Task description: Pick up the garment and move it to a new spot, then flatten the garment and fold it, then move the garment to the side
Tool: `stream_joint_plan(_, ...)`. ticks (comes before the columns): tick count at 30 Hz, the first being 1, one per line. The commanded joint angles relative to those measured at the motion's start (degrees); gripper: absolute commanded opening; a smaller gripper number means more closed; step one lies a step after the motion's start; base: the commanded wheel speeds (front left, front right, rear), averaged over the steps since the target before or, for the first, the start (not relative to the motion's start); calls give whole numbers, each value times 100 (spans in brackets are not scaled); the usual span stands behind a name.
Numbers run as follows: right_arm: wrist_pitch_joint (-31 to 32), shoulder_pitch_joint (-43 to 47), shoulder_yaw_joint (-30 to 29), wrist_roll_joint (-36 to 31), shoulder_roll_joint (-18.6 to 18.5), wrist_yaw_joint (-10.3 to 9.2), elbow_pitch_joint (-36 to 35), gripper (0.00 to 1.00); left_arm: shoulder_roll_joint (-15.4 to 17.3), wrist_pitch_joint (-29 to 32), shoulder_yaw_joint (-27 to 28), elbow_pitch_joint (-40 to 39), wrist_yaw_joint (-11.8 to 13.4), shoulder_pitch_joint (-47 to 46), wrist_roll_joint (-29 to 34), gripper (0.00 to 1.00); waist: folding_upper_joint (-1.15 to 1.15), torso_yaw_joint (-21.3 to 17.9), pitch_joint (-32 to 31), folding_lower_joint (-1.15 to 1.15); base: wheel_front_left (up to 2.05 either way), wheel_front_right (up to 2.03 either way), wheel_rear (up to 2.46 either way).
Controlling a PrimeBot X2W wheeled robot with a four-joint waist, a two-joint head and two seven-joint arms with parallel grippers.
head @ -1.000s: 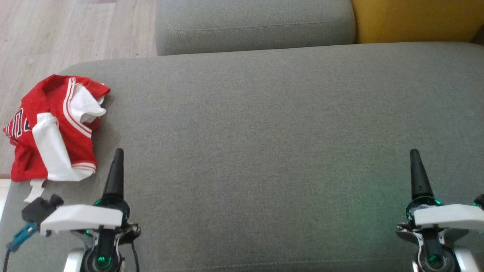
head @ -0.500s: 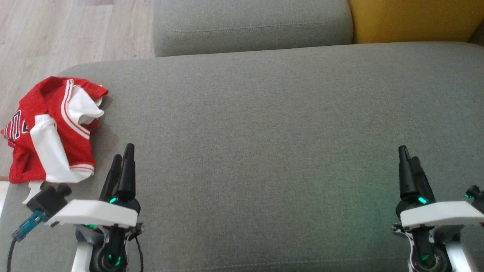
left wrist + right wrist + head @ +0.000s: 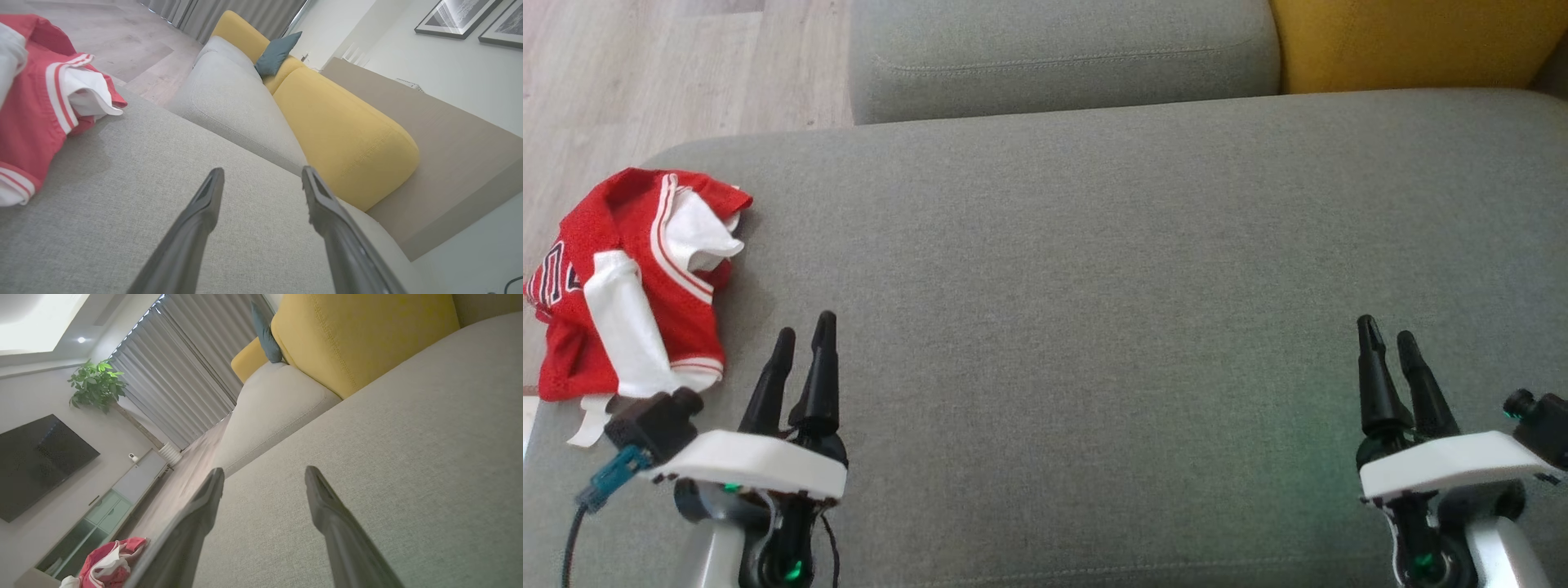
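Observation:
The garment (image 3: pixel 629 278), a red jersey with white sleeves and striped trim, lies crumpled at the left end of the grey sofa seat (image 3: pixel 1094 286). It also shows at the left of the left wrist view, garment (image 3: pixel 32 118), and small at the bottom left of the right wrist view, garment (image 3: pixel 108 569). My left gripper (image 3: pixel 805 327) hovers open just right of the garment's near edge, apart from it. Low at the right of the seat, my right gripper (image 3: pixel 1384 331) is open too. Neither holds anything.
A second grey cushion (image 3: pixel 1062 49) lies beyond the seat, with a yellow cushion (image 3: pixel 1413 41) to its right. Wooden floor (image 3: pixel 645 73) borders the seat on the left. A blue-grey pillow (image 3: pixel 278 53) rests on the far sofa.
Both wrists have turned, so two fingers of each gripper now show spread apart instead of one. Both grippers shifted slightly inward. The head camera drifted a little, and the garment lies as before.

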Motion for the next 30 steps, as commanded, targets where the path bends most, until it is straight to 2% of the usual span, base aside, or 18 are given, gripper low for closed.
stream_joint_plan(1,-86,-187,88,-130,-113,-3,-239,100,111,-64,69,-210,5,-298,135,100,0,-1,0,0,0,0,0)
stream_joint_plan(30,-372,-74,166,-2233,-27,-4,-291,100,143,-549,17,1,221,-221,2227,100,0,-40,-12,0,0,0,0)
